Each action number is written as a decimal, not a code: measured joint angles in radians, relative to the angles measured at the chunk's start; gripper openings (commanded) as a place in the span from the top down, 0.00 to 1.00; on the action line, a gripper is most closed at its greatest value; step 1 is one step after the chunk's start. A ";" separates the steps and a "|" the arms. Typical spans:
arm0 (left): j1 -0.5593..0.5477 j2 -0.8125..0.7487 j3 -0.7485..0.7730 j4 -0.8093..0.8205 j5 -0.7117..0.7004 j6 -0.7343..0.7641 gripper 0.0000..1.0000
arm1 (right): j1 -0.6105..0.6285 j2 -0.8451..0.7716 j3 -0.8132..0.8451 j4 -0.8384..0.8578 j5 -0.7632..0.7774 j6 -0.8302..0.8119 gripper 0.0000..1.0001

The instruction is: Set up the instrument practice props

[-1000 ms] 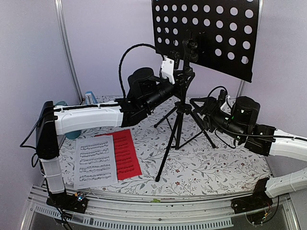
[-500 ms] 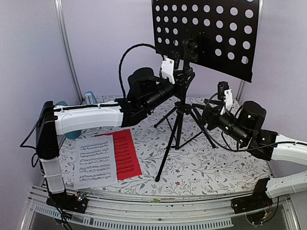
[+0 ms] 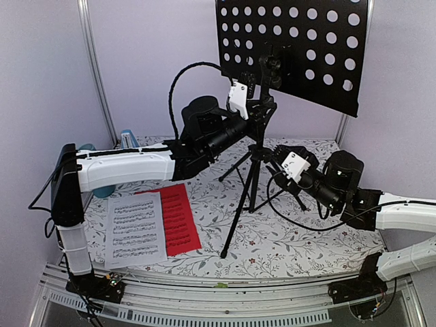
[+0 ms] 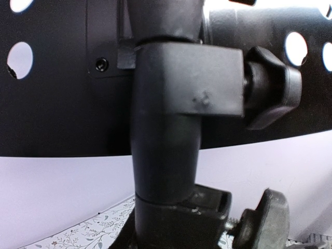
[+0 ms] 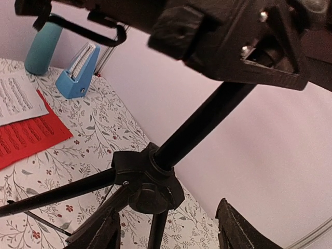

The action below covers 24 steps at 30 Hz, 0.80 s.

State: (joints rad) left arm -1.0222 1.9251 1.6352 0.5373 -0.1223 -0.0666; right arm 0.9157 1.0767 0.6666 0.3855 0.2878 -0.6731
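Two robot arms reach to a black tripod music stand (image 3: 253,184) on a table (image 3: 306,235) covered in a flower-patterned cloth.

The stand is upright near the middle of the table, with its hole-punched desk (image 3: 293,48) at the top. The left claw (image 3: 261,109) is at the post (image 4: 166,129) just under the desk. The post fills the left wrist view, and the claw is clamped on it. The right claw (image 5: 167,212) has its fingers (image 5: 236,231) spread apart, close to the leg hub (image 5: 149,179) and not gripping it. A white sheet (image 3: 135,229) of music lies flat at the front left, overlapping the left edge of a red sheet (image 3: 180,216). A small blue metronome (image 5: 78,72) stands at the far left, near a teal cup (image 5: 44,44).
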 measured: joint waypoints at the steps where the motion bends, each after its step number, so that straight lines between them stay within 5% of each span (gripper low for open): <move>1: 0.000 0.000 0.000 0.000 0.000 0.000 1.00 | 0.003 0.011 0.000 0.000 0.005 -0.025 0.37; 24: 0.000 0.000 0.000 0.000 0.000 0.000 1.00 | 0.014 0.133 0.049 0.006 0.054 -0.262 0.63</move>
State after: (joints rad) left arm -1.0222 1.9251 1.6352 0.5369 -0.1226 -0.0666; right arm 0.9295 1.2098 0.7155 0.3920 0.3416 -0.9348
